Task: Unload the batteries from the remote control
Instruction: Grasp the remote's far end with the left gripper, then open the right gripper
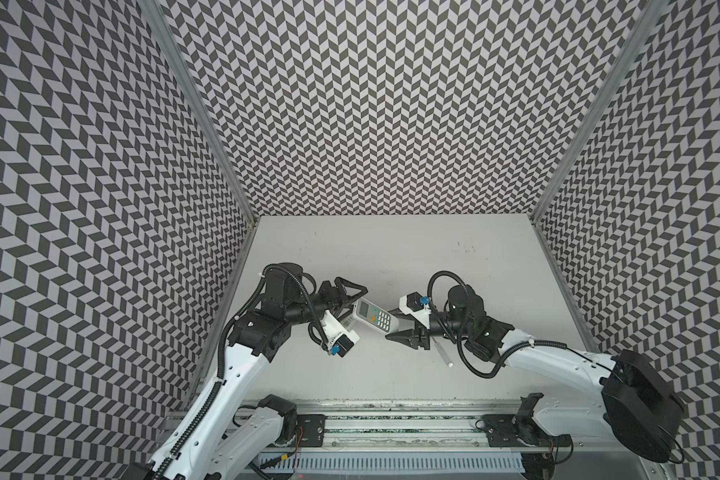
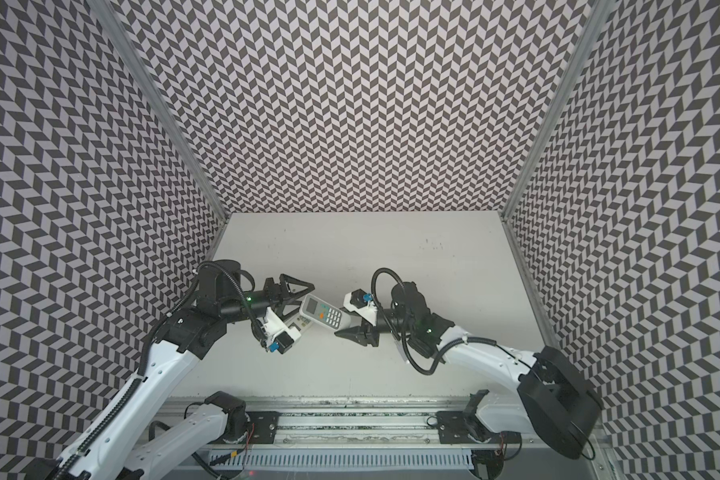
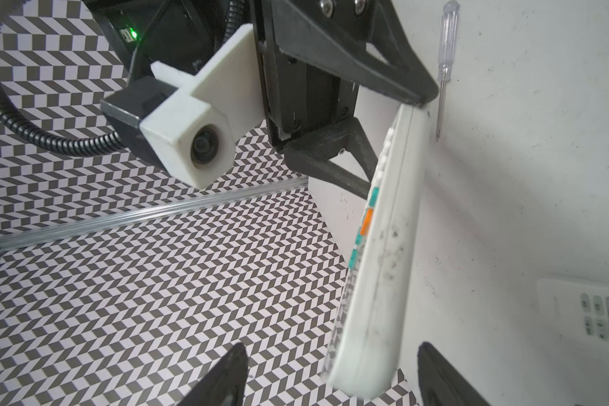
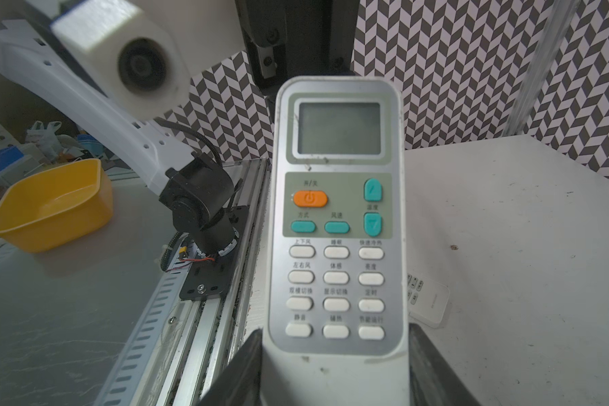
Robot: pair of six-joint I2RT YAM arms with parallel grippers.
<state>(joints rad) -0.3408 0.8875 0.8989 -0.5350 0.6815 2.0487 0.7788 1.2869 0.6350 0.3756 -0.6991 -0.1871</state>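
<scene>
Three walls [image 1: 391, 124] in black-and-white chevron print close in the bench [image 1: 391, 249] and meet at bare aluminium posts [image 1: 200, 116]. The bench is matt white, scuffed and speckled with dark marks, under even light with soft shadows. Along its near edge run an aluminium rail [image 1: 391, 434] and a slotted white duct [image 1: 391, 459]. Beyond, in the right wrist view, a yellow tub [image 4: 53, 204] sits on a grey marbled top [image 4: 50, 334].

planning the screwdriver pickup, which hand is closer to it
Right. The right hand holds the remote beside the screwdriver; the left hand sits at the remote's other end, farther off.
</scene>
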